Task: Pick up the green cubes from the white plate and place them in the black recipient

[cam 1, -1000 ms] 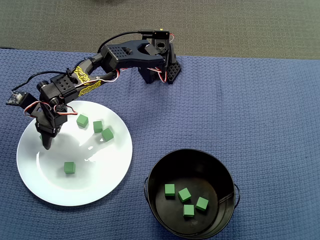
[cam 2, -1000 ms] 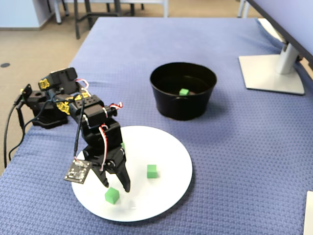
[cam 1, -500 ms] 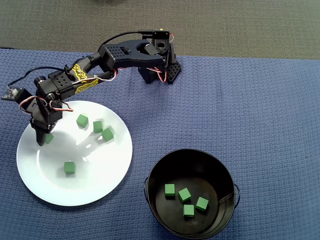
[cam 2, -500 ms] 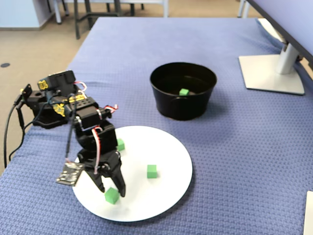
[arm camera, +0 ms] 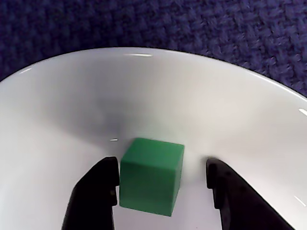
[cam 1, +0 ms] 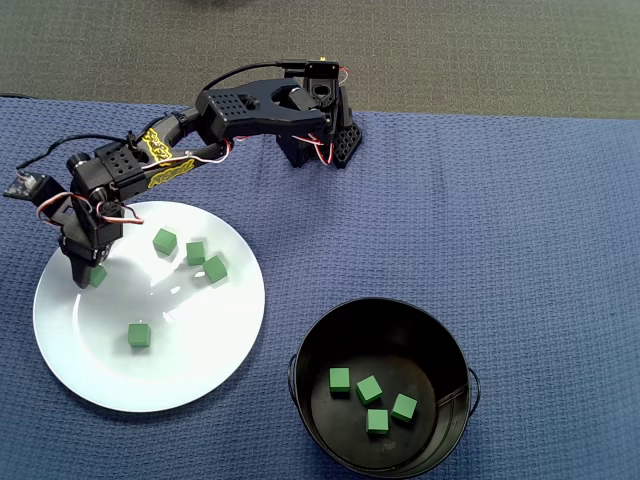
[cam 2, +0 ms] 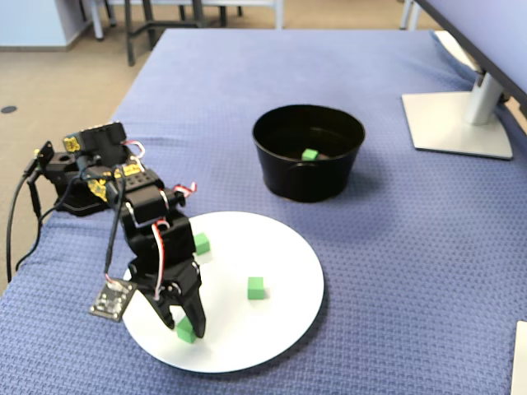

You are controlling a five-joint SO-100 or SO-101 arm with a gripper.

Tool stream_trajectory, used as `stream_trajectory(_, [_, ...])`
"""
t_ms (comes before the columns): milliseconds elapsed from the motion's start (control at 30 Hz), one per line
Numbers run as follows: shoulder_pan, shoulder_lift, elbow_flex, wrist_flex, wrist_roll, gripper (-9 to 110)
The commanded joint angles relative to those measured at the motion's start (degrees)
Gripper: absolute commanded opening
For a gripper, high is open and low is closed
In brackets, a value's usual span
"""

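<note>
Jaws spread astride cube [arm camera: 151,176] near white plate [arm camera: 249,124] rim; four cubes elsewhere.

Counted in overhead view: nine green cubes in all. Five on the white plate [cam 1: 190,375]: [cam 1: 97,276], [cam 1: 165,240], [cam 1: 195,253], [cam 1: 215,268], [cam 1: 139,335]. Four inside the black recipient [cam 1: 300,390]: [cam 1: 340,379], [cam 1: 369,389], [cam 1: 404,407], [cam 1: 377,421]. One plate, one recipient, one arm.
</note>
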Motion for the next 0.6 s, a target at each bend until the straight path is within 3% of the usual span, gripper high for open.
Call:
stream_trajectory(0, [-0.3, 1.1, -3.7, -1.3, 0.2, 13])
stream_trajectory(233, [-0.4, 0.9, -4.0, -1.9, 0.5, 9])
stream_trajectory(333, [-0.4, 1.0, -3.9, -2.1, 0.9, 0])
stream_trajectory(567, [0.0, 4.0, -2.9, -1.2, 2.6, 0])
